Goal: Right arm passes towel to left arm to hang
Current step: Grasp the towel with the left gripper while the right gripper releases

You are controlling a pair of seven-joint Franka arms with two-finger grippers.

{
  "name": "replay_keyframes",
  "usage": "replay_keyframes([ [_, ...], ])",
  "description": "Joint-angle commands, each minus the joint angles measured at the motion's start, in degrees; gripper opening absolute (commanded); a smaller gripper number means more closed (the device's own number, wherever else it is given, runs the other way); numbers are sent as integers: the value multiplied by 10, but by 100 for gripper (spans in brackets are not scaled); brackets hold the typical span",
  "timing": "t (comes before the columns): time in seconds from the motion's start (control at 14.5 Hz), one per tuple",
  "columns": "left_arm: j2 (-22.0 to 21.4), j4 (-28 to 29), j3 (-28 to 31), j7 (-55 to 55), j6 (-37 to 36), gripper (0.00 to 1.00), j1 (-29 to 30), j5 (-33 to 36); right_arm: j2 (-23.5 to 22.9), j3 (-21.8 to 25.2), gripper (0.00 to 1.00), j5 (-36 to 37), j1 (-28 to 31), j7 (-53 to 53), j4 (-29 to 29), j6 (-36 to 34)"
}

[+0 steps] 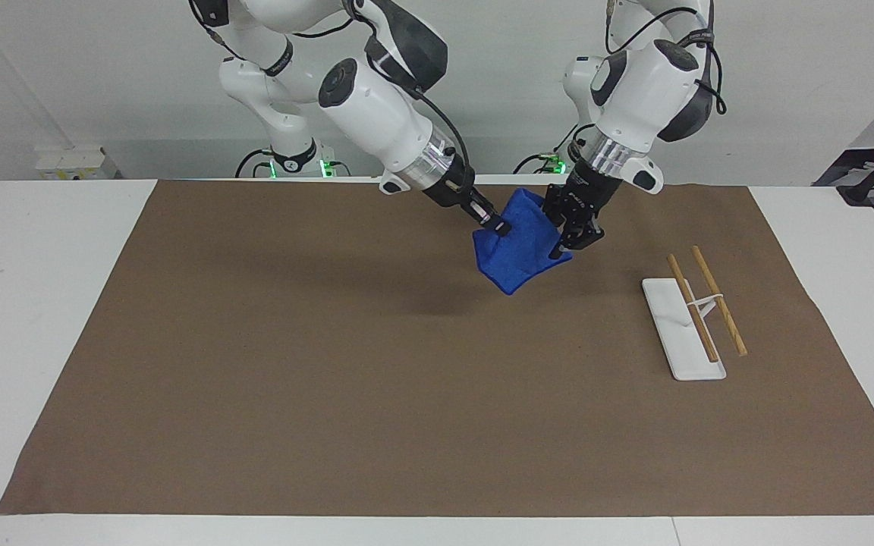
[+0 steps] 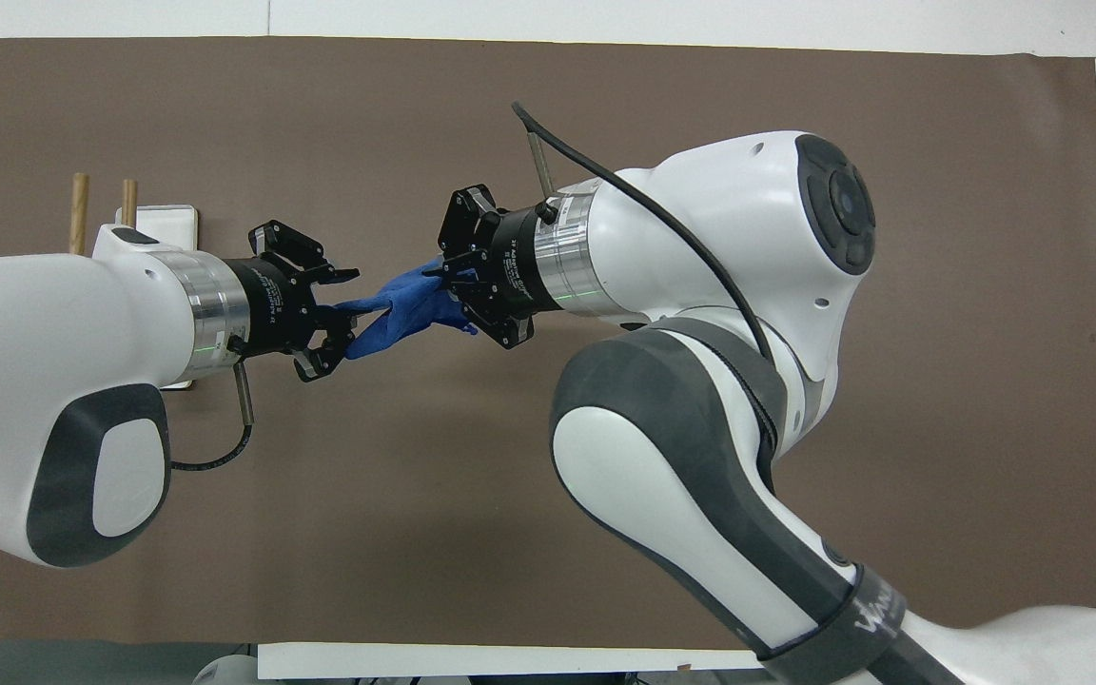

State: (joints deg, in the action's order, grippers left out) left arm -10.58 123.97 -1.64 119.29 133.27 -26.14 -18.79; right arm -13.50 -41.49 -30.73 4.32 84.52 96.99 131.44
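The blue towel (image 1: pixel 519 254) hangs in the air between both grippers, over the brown mat near the robots' edge. My right gripper (image 1: pixel 499 226) is shut on the towel's upper edge. In the overhead view the right gripper (image 2: pixel 448 290) pinches one end of the towel (image 2: pixel 405 304). My left gripper (image 1: pixel 564 250) has its fingers closed in on the towel's corner toward the left arm's end. It also shows in the overhead view (image 2: pixel 341 319), where the towel's tip lies between its fingers.
A white rack base (image 1: pixel 668 322) with two wooden rods (image 1: pixel 719 302) stands on the brown mat (image 1: pixel 331 379) toward the left arm's end. In the overhead view the rods (image 2: pixel 79 198) and base (image 2: pixel 170 221) are partly covered by the left arm.
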Motion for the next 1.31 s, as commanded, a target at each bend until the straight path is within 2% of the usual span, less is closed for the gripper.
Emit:
replay_keyframes([
  [0.0,-10,17,7,2,16,1,-3,-10,-9,-11,0,1,6,4,-9,2],
  [0.41,-9,16,7,-4,17,0,-2,-10,-9,-11,2,2,7,3,-9,-2],
  [0.48,-9,16,7,-4,18,0,-2,-10,-8,-10,25,2,9,3,-9,-8],
  [0.55,-9,16,7,-4,18,0,-2,-10,-8,-9,83,3,10,2,-9,-14],
  [0.62,-9,16,7,-5,18,0,-2,-10,-6,-6,99,10,10,-5,-10,-16],
  [0.76,-9,17,8,-17,19,0,2,-9,0,-2,99,29,12,-36,-9,-29],
  [0.96,-8,16,8,-119,12,0,50,-9,11,22,99,81,11,-135,-8,-69],
  [1.1,-8,18,8,-202,10,0,91,-9,25,55,99,162,2,-247,-6,-131],
  [1.24,-8,20,8,-286,10,0,142,-9,43,112,99,258,-26,-371,-4,-185],
])
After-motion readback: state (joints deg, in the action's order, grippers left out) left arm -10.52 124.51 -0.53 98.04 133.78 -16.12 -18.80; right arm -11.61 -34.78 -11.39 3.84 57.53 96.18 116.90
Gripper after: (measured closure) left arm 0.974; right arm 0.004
